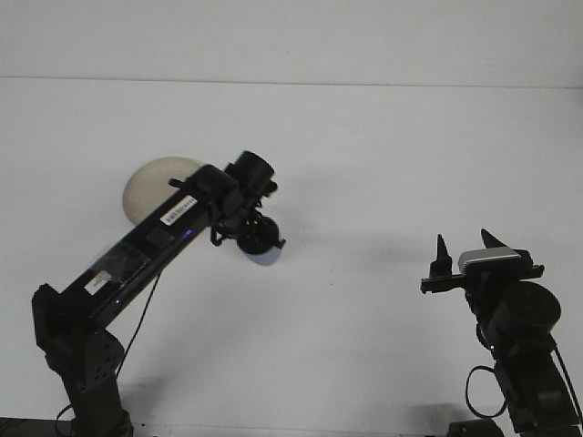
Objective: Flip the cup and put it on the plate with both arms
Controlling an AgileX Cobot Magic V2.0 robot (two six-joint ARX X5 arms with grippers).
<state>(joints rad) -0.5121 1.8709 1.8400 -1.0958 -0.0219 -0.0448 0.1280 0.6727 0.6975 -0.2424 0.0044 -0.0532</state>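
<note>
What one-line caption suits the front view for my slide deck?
Left gripper carries the blue cup toward the cream plate while the right gripper waits open.

One cup (265,255), one plate (150,182), two pincers, apparently nothing else.

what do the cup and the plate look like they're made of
Cup: probably plastic, pale blue and matte, with no glassy highlights; it is small and half hidden by the left end effector that holds it, so this is a guess. Plate: cream, with a dull even surface and a thin raised rim, which suggests plastic or unglazed ceramic; the look leaves it open.
</note>
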